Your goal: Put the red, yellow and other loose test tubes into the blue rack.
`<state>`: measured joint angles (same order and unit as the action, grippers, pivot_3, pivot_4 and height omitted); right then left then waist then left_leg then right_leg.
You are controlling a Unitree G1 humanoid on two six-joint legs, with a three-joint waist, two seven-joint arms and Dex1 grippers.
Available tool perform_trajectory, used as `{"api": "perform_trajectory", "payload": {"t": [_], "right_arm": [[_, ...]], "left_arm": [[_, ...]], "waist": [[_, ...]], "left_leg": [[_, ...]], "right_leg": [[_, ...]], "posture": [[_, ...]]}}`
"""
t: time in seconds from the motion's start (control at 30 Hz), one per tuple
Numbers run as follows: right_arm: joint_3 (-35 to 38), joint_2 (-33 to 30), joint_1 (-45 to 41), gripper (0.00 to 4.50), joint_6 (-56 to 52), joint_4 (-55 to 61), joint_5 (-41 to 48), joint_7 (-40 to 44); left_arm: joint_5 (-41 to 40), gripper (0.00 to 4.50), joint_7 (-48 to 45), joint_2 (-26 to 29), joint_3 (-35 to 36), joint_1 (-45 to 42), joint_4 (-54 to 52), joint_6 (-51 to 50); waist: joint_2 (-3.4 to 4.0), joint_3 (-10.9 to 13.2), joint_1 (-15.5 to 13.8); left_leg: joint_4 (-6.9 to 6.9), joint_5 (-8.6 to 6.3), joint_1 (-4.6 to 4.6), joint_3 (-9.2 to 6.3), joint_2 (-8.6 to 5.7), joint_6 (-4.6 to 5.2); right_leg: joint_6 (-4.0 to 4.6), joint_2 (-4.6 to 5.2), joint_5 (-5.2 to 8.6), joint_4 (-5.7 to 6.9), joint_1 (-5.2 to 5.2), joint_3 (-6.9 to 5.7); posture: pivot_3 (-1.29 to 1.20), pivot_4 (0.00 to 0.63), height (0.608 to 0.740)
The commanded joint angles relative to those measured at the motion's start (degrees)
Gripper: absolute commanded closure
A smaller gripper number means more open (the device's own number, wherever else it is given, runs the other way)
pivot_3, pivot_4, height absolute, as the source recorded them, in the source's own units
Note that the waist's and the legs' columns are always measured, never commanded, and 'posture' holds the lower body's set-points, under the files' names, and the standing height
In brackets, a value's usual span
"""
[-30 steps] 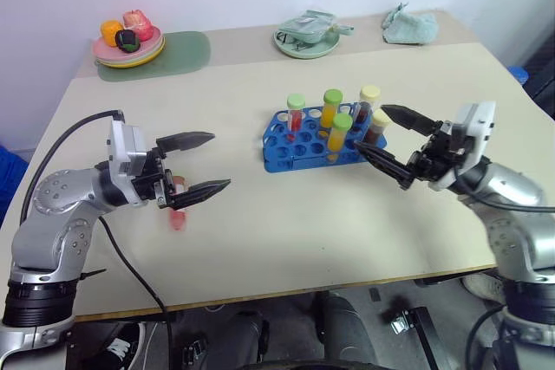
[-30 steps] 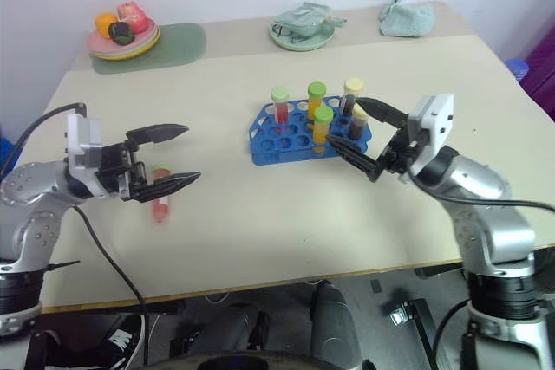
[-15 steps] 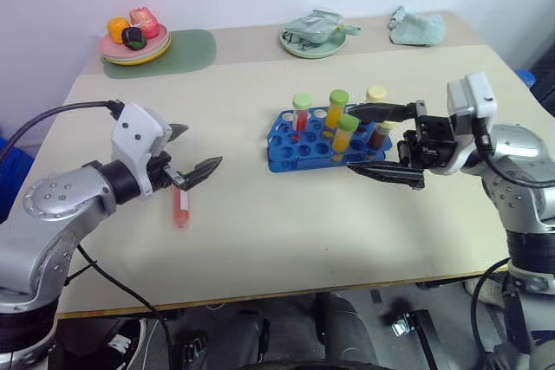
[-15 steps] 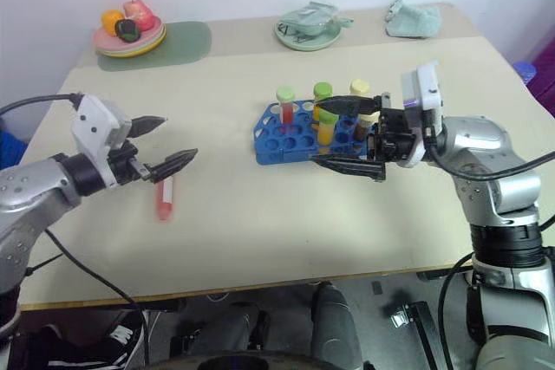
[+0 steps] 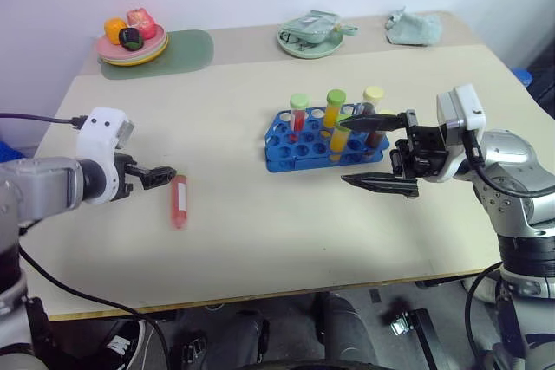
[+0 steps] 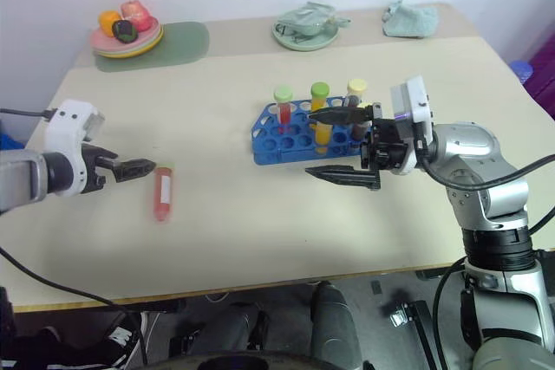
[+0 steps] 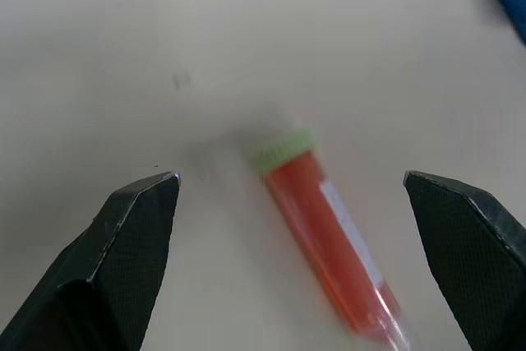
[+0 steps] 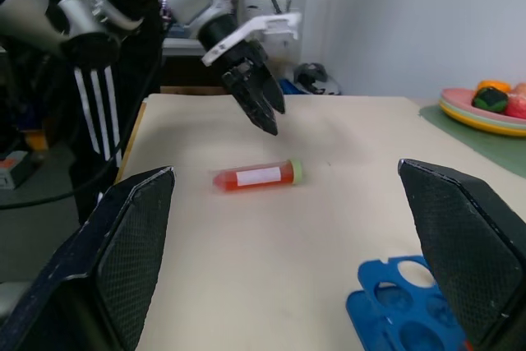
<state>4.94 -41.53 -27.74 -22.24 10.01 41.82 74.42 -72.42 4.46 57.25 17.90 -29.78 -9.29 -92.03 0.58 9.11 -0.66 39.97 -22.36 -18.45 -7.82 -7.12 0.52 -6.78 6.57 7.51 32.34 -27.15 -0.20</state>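
Note:
A red test tube with a pale green cap lies loose on the table, left of centre. My left gripper hovers just left of its cap end, open, and the tube shows ahead between the wide-apart fingers. The blue rack stands mid-table with several capped tubes upright in it, red, yellow and dark. My right gripper is open and holds nothing. It points left at the rack's front right corner, one finger across the tubes and the other over the table in front.
A plate of toy fruit on a green mat sits at the back left. A green dish with crumpled wrapping and a cloth lie along the back edge. The table's front edge runs close below both arms.
My left gripper has rolled and drawn back left, from over the red tube to beside its cap end. My right gripper has swung its fingers round to point left along the rack's front.

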Motion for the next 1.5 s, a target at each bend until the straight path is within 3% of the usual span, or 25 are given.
{"api": "perform_trajectory", "payload": {"t": [0.03, 0.27, 0.4, 0.5, 1.4, 1.5], "right_arm": [[1.2, -0.2, 0.8, 0.05, -0.2, 2.6, 0.8, -0.4], [1.5, 0.3, 2.1, 0.05, -0.5, 4.0, 0.8, -1.7], [1.6, 0.5, 2.7, 0.05, -0.4, 4.3, 0.9, -2.3], [1.5, 0.6, 3.0, 0.05, -0.3, 4.3, 0.9, -2.3], [1.7, 0.2, 3.4, 0.05, -1.9, 5.4, 0.9, -4.3], [1.6, 0.1, 3.2, 0.00, -2.1, 5.4, 0.8, -4.5]], "left_arm": [[-13.6, 0.00, 8.7, 4.4, -6.6, -4.8, 9.2, -0.5], [-27.5, 0.00, 22.0, 7.3, -19.9, -14.7, 20.2, 0.1], [-38.3, 0.00, 30.3, 10.6, -26.9, -15.2, 21.4, 5.3], [-40.6, 0.00, 33.3, 11.6, -29.4, -15.3, 22.0, 7.3], [-40.6, 0.00, 51.1, -5.2, -25.5, -7.6, 16.1, 17.3], [-40.6, 0.82, 52.0, -5.7, -25.1, -6.9, 15.6, 17.6]], "waist": [[0.00, 0.0, -0.2], [0.00, 0.0, 0.2], [0.00, 0.0, 0.5], [0.00, 0.0, 0.4], [0.01, 0.0, 0.0], [0.01, 0.0, 0.1]], "left_leg": [[0.00, 0.00, 0.00, -0.01, -0.01, 0.00], [0.00, 0.01, 0.00, -0.02, -0.03, -0.01], [-0.01, 0.01, 0.01, -0.02, -0.03, -0.02], [-0.01, 0.02, 0.01, -0.01, -0.03, -0.04], [0.08, 0.03, 0.06, 0.01, -0.07, -0.05], [0.07, 0.03, 0.06, 0.02, -0.06, -0.05]], "right_leg": [[0.00, 0.00, 0.00, 0.01, 0.01, 0.00], [0.00, 0.00, 0.00, 0.02, -0.02, 0.00], [0.00, 0.00, 0.00, 0.08, -0.06, 0.00], [0.00, 0.00, 0.00, 0.09, -0.07, 0.01], [0.00, 0.02, 0.00, 0.07, 0.01, 0.03], [0.00, 0.02, 0.00, 0.07, 0.00, 0.03]], "posture": [[0.00, 0.150, 0.740], [0.00, 0.150, 0.740], [0.00, 0.150, 0.740], [0.00, 0.150, 0.740], [0.00, 0.150, 0.740], [0.00, 0.150, 0.740]]}}
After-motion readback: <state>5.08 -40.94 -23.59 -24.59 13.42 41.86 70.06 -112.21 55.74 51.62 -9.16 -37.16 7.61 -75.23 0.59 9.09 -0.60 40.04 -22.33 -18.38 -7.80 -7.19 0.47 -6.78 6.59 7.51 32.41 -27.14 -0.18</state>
